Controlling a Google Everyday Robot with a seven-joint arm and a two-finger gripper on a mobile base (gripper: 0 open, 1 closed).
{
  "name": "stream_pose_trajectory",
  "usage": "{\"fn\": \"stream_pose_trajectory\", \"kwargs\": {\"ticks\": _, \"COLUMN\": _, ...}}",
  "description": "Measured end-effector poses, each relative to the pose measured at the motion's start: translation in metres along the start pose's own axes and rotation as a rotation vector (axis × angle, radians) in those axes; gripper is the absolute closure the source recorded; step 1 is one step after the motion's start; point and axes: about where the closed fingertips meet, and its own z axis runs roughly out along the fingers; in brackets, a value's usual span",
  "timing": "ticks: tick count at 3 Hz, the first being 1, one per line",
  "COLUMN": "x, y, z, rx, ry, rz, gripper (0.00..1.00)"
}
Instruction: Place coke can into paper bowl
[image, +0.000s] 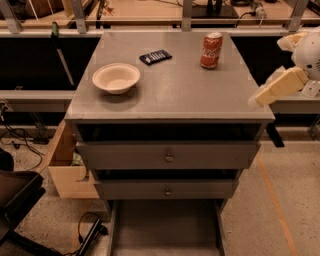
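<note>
Can (211, 50) upright at far right of cabinet top (175, 100). Bowl (116, 78) well apart at left, nearer. Dark flat object (155, 56) between them, far side. Gripper (266, 93) off the right edge, clear of can; open.

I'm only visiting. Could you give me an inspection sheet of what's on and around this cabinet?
Surface: grey cabinet top, flat.
Job's things: coke can upright at back right; paper bowl at front left, nothing in it.
Clutter: small dark flat object toward the back, between them.
Grippers: gripper by the top's right edge, apart from the can.
Cables: black cables on the floor at left.
Surroundings: three drawers below; wooden box at left.
</note>
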Motion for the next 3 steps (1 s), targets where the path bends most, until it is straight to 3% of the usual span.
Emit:
{"fn": "stream_pose_trajectory", "kwargs": {"ticks": 1, "x": -0.024, "y": -0.056, "z": 0.028, "rx": 0.069, "ry": -0.275, "rz": 0.097, "gripper": 0.0}}
{"fn": "stream_pose_trajectory", "kwargs": {"ticks": 2, "x": -0.04, "y": -0.1, "z": 0.049, "rx": 0.143, "ry": -0.487, "rz": 0.194, "gripper": 0.0}}
{"fn": "stream_pose_trajectory", "kwargs": {"ticks": 3, "x": -0.043, "y": -0.108, "z": 0.055, "rx": 0.162, "ry": -0.51, "rz": 0.214, "gripper": 0.0}}
